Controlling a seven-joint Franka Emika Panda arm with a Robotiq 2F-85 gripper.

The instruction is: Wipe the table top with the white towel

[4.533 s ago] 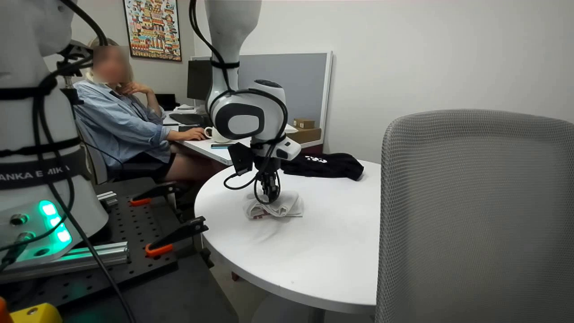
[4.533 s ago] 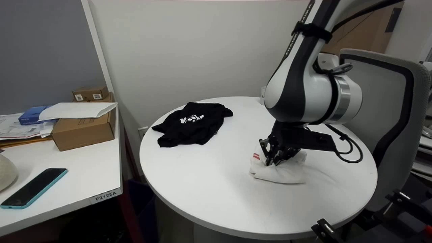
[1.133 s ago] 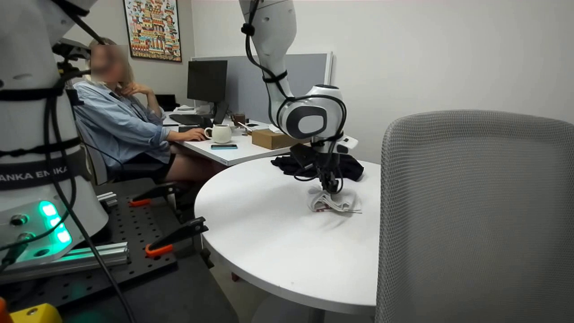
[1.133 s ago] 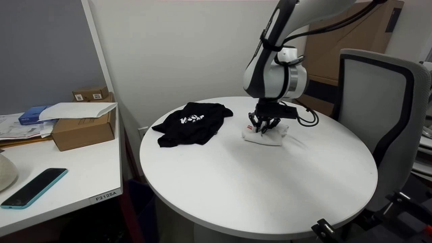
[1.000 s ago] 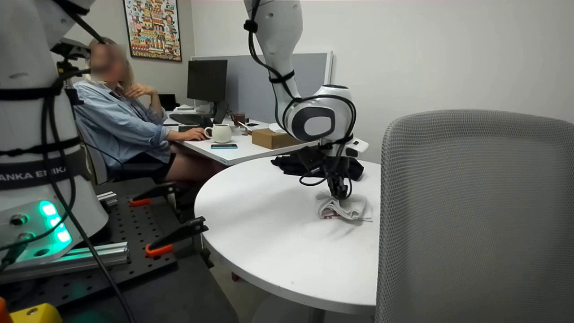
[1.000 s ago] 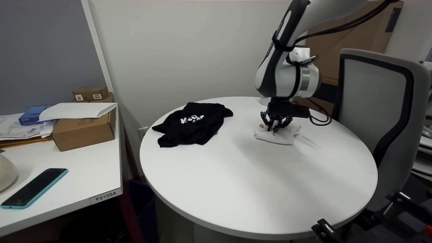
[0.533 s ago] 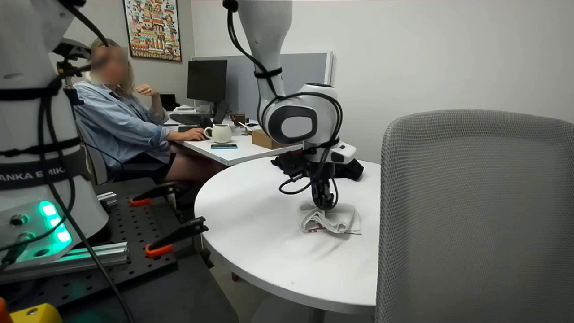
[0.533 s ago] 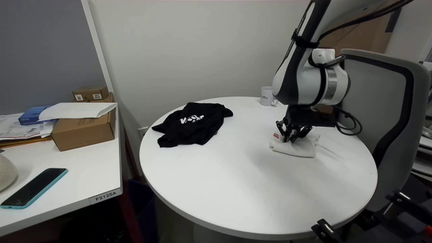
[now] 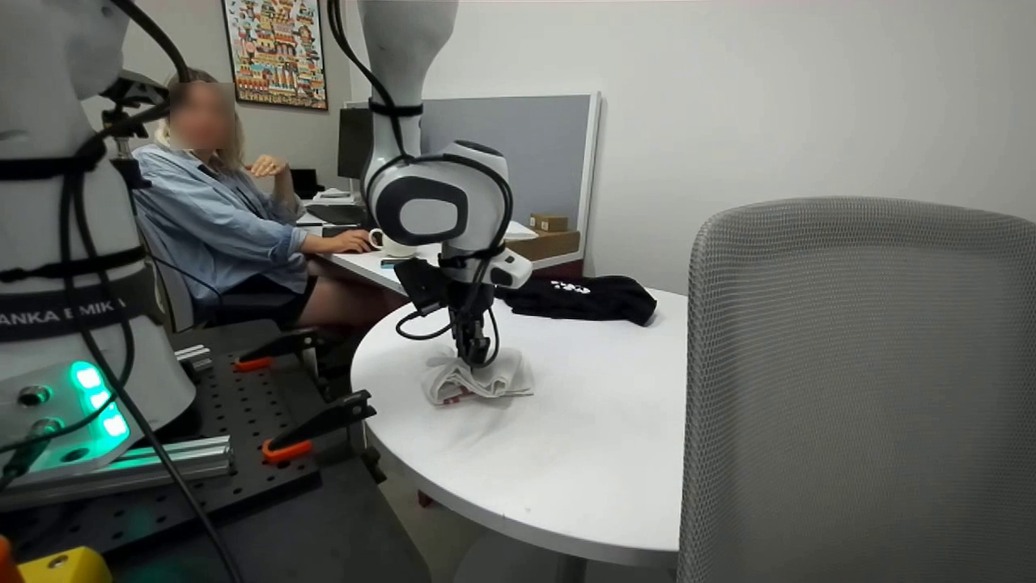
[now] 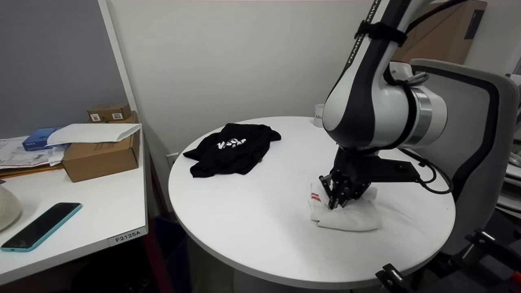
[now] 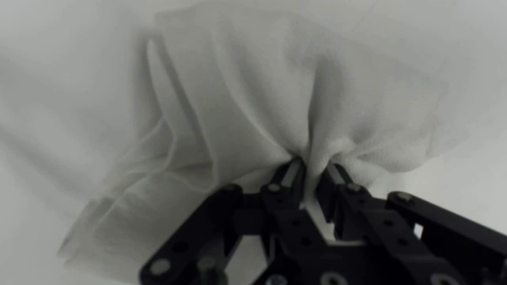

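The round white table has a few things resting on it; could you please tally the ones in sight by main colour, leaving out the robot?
White: 2 (towel; mug, partly hidden)
Black: 1 (garment with white print)
Total: 3

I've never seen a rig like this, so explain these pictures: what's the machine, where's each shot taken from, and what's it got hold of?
The machine is a robot arm with a pincer at its end. Two pictures are taken from outside the robot, from different places; the close-up comes from the wrist camera. The pincer is closed on a fold of the towel, which lies on the table. Also on the table are a black cloth with white print and, in an exterior view, a mug partly hidden by the arm.
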